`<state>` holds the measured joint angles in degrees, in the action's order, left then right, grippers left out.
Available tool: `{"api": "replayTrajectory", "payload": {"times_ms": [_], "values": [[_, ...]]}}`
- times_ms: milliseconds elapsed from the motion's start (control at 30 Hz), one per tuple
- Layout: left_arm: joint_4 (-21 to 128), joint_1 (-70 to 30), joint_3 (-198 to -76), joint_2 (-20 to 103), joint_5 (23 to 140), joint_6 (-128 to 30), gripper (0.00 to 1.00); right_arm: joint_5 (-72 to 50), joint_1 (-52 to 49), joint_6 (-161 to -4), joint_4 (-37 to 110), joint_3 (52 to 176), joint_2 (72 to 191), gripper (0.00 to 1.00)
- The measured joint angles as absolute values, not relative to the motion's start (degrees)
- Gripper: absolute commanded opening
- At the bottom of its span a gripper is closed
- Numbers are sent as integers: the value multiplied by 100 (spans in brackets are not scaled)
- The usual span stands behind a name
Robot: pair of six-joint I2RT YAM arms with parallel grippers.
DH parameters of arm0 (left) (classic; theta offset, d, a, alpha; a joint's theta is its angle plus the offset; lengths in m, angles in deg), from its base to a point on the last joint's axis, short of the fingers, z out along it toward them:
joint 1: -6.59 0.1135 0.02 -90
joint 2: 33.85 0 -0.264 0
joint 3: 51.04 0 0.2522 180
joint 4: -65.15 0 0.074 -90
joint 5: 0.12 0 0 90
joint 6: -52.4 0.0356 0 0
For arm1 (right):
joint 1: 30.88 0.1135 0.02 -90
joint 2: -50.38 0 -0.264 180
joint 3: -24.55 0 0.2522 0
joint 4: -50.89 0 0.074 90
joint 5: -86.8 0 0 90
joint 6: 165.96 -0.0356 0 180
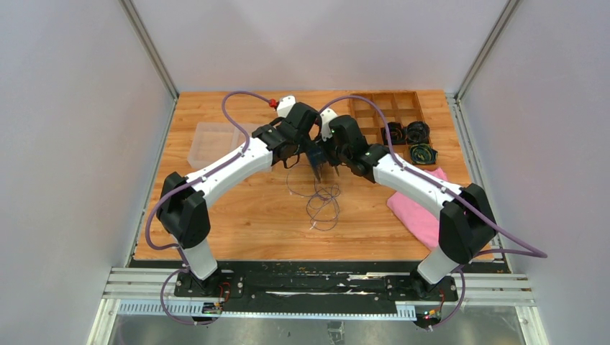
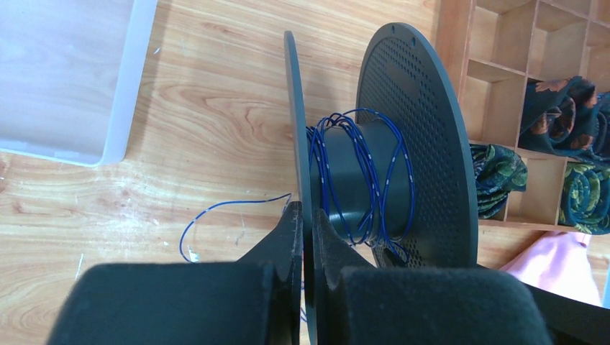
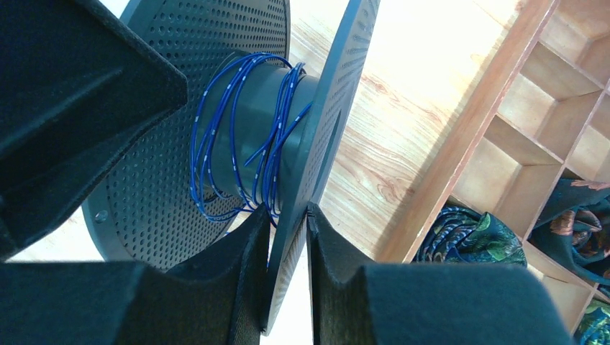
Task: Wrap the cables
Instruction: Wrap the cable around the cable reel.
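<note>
Spool (image 2: 421, 136) gripped over the bench (image 1: 237, 215).
Left end effector (image 2: 306, 219) pinches one flange, right end effector (image 3: 289, 219) the other; blue cable (image 1: 324, 205) trails down in loose loops.

Wooden organizer (image 1: 385, 94), pink cloth (image 1: 421, 208), clear bin (image 1: 212, 144) on table (image 1: 237, 215).

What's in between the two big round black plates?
The spool's dark core, with thin blue cable wound loosely round it. Both wrist views show it.
</note>
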<state>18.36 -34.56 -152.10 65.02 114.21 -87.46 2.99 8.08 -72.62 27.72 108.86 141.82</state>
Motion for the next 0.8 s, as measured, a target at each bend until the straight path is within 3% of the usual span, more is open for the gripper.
{"api": "replayTrajectory", "payload": {"times_ms": [167, 300, 800], "values": [[1877, -3445, -15210, 6502, 11373, -8762, 0, 358, 810, -7112, 2779, 10888, 14182, 7], [1932, -3434, -15178, 6502, 11338, -8777, 1, 393, 812, -7024, 2781, 10890, 14184, 2], [2620, -2934, -14524, 6240, 9644, -8495, 42, 527, 764, -6725, 2932, 10897, 14258, 1]]}}
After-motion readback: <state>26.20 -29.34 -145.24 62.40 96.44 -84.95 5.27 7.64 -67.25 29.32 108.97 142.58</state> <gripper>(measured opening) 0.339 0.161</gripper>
